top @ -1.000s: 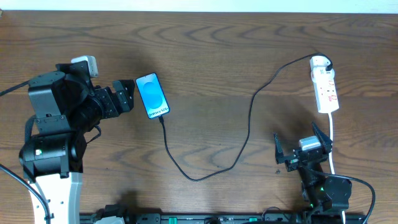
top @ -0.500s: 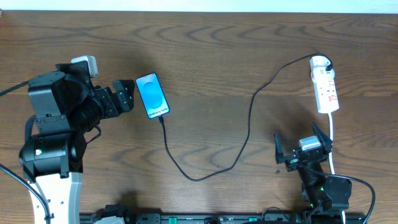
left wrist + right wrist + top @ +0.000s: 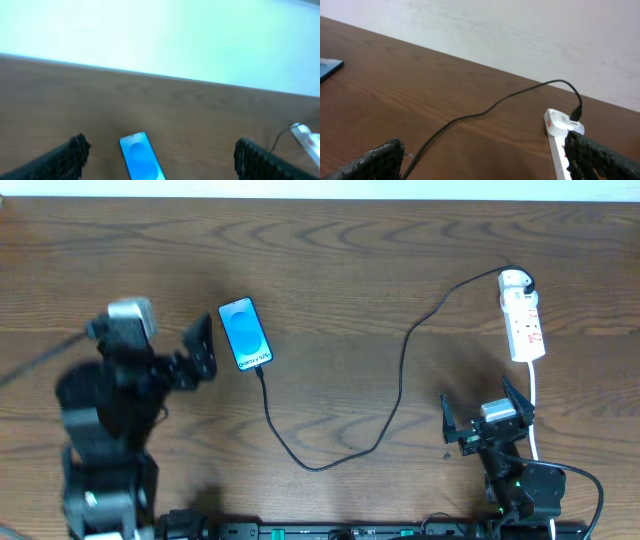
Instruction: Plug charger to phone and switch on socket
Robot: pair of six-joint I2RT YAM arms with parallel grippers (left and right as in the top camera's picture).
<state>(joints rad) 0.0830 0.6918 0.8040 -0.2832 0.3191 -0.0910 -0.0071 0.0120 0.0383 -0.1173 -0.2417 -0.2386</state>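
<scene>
The phone [image 3: 246,333] lies flat at the table's left centre with its blue screen up, and it also shows in the left wrist view [image 3: 141,159]. The black charger [image 3: 401,370] loops from the phone's near edge across the wood to the far end of the white socket [image 3: 524,320] at the right. I cannot tell whether its tip is seated in the phone. My left gripper [image 3: 201,348] is open just left of the phone, not touching it. My right gripper [image 3: 478,400] is open and empty in front of the socket [image 3: 559,131]; the charger [image 3: 485,111] runs past it.
The socket's white cord [image 3: 535,405] runs toward the table's front edge, close to the right arm. A pale wall stands behind the table's far edge. The left arm's base [image 3: 100,480] fills the front left corner.
The left arm has swung and shows blurred; its body has shifted toward the front edge while its open gripper stays beside the phone. The right arm, phone and charger have not moved.
</scene>
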